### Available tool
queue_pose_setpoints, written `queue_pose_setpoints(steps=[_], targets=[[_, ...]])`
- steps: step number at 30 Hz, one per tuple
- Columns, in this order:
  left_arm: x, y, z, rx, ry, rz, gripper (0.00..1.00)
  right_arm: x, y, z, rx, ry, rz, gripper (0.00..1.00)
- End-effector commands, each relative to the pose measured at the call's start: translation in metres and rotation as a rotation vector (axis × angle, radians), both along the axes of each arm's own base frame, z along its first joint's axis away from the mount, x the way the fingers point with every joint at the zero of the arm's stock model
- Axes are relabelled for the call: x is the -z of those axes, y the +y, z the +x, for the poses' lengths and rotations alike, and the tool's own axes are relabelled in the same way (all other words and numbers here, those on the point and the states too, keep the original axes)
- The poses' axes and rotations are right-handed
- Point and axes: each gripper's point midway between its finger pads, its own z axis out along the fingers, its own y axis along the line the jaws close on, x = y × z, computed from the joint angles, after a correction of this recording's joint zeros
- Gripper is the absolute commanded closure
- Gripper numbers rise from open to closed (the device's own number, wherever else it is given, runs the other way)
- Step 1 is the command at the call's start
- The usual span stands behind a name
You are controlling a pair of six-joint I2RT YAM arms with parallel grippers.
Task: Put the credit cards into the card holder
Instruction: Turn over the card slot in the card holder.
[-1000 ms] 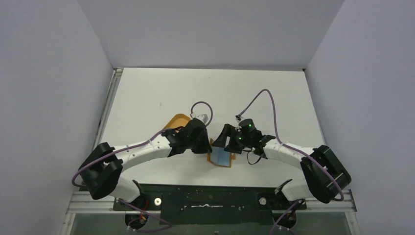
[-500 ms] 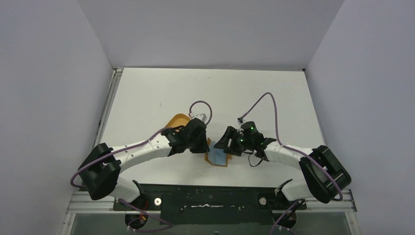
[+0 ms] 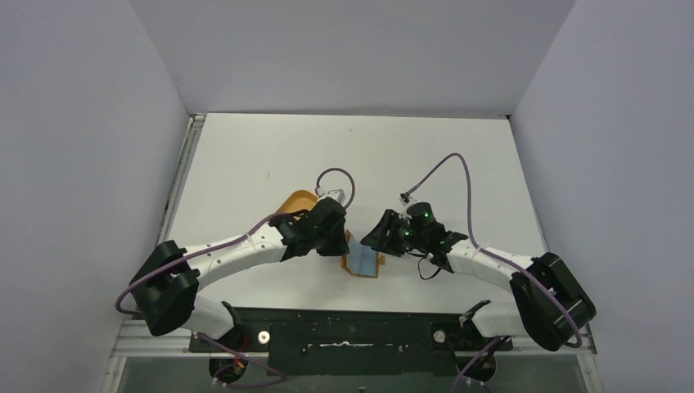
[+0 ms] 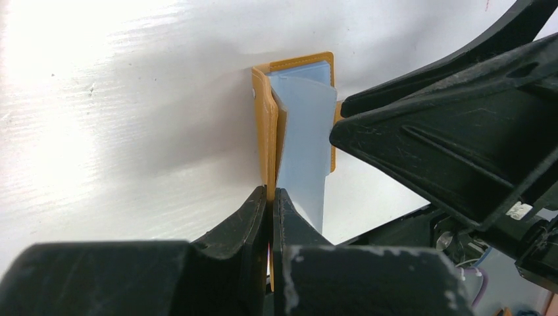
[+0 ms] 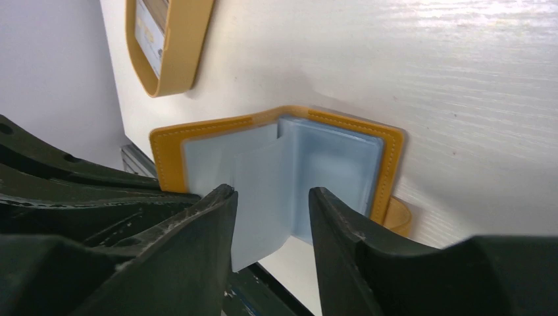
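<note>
left pincer (image 4: 271, 197) clamps holder (image 4: 265, 125) by its cover edge to prop it open on table (image 4: 99, 131), right pincer (image 5: 271, 197) half-open straddling blue leaf (image 5: 263, 171) inside, card or pocket unclear

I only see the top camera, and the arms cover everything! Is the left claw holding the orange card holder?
Observer: Yes. The left claw is pinched shut on one cover edge of the card holder.
Operator: What's the right claw doing?
Observer: The right claw is open, with a pale blue leaf of the holder between its jaws, unsqueezed.
Operator: Any cards in the tray?
Observer: A pale card shows inside the tray.
</note>
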Motion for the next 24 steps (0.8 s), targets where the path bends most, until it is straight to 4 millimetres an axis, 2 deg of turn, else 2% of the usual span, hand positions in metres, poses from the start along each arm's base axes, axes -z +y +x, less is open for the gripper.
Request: queue_pose_setpoints(steps=[1,7,13,19,24], targets=[[-0.03,-0.014,0.008,0.002,-0.063,-0.078,1.0,-0.002,0.0,0.008,0.005,-0.016,-0.025,0.58],[-0.024,-0.017,0.006,0.008,-0.052,-0.085,1.0,0.001,0.004,0.007,-0.018,-0.008,-0.011,0.63],[-0.008,-0.018,0.006,0.001,-0.025,-0.093,1.0,0.003,0.012,0.006,-0.049,0.009,0.009,0.63],[0.018,-0.015,0.011,-0.042,0.034,-0.117,1.0,0.005,0.012,0.006,-0.05,0.007,0.017,0.58],[0.028,-0.013,0.018,-0.058,0.056,-0.13,1.0,0.006,0.011,0.006,-0.049,0.005,0.01,0.55]])
